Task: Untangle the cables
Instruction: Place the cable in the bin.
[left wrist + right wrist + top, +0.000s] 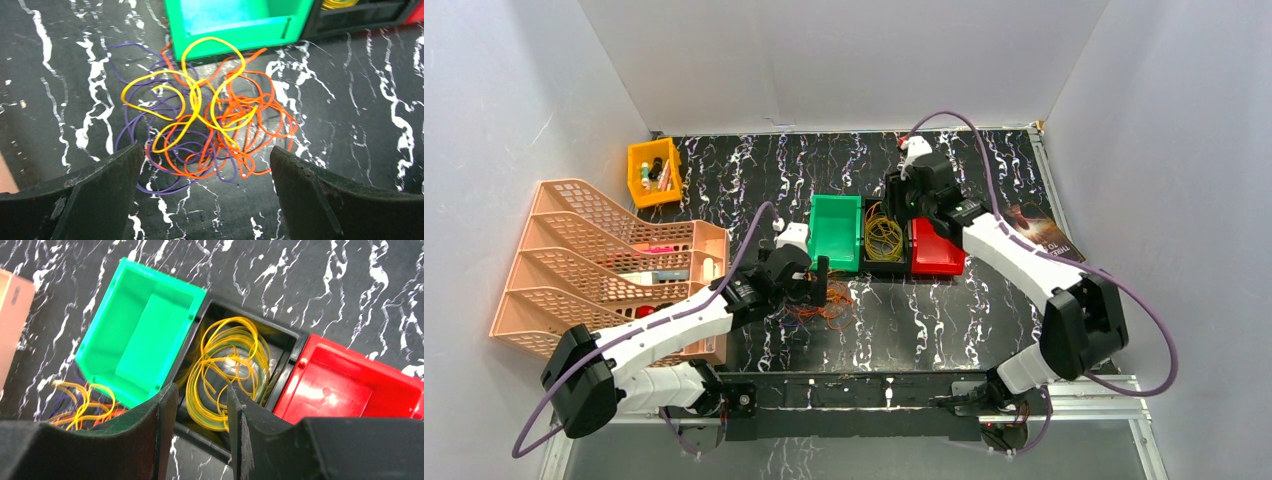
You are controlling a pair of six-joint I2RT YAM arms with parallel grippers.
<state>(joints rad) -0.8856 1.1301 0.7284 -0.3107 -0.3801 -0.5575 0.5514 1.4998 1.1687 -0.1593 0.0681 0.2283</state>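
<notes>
A tangle of yellow, orange and purple cables [210,120] lies on the black marble table just in front of the green bin [235,20]; from above the cables [829,305] show beside my left arm. My left gripper [206,148] hovers over the tangle's near edge, wide open and holding nothing. A separate bunch of yellow cables [225,355] lies coiled in the black bin [290,335] between the green bin [140,325] and the red bin [345,390]. My right gripper [201,386] hangs above that black bin, its jaws apart with nothing between them.
A peach file rack [614,260] stands at the left, an orange bin [654,170] with small items at the back left. A dark booklet [1044,235] lies at the right. White walls close in the table on three sides.
</notes>
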